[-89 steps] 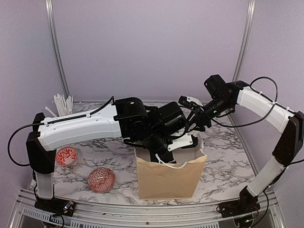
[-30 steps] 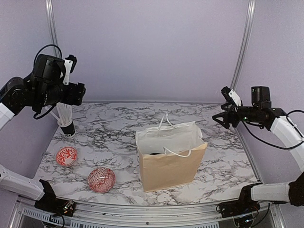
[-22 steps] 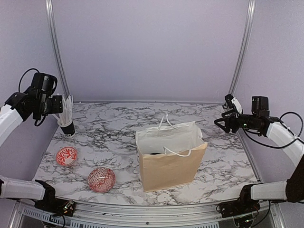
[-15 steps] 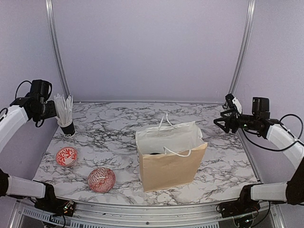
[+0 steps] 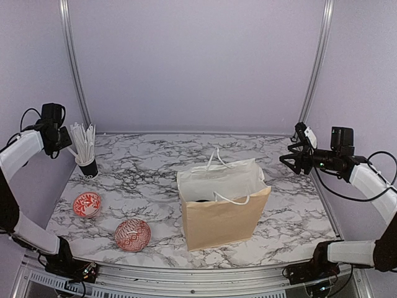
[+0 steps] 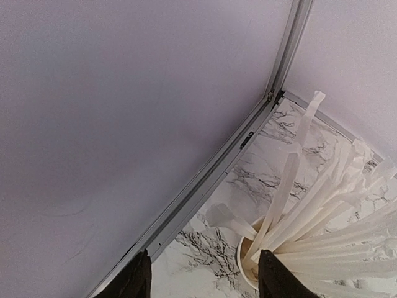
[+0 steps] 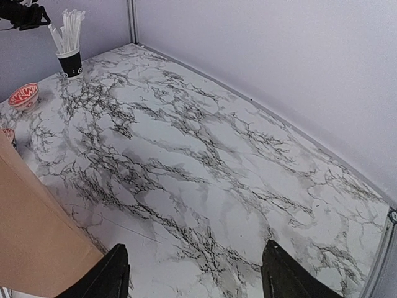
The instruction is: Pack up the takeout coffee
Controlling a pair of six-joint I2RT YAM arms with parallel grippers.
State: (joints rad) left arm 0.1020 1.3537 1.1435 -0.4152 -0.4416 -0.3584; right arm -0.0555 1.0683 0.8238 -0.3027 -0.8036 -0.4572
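A dark shape (image 5: 198,200), perhaps the coffee's black lids, lies low inside the tall tan paper bag (image 5: 223,217). Both grippers gape empty, well apart from the bag on either side. The right gripper (image 7: 194,261) is nearer the bag than the left gripper (image 6: 205,264).

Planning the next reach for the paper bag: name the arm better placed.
Right, probably: the right gripper hovers open nearer the bag, which shows in its wrist view; the left gripper faces the far-left corner by the straw cup.

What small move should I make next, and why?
Probably move the left gripper to the straws in the cup and close on one: I'd leave the right arm where it is. No lidded coffee cup or carrier shows on the table; the paper bag stands upright and open with something dark low inside, too hidden to identify. The left end effector and right end effector are open, empty and well clear of the bag.
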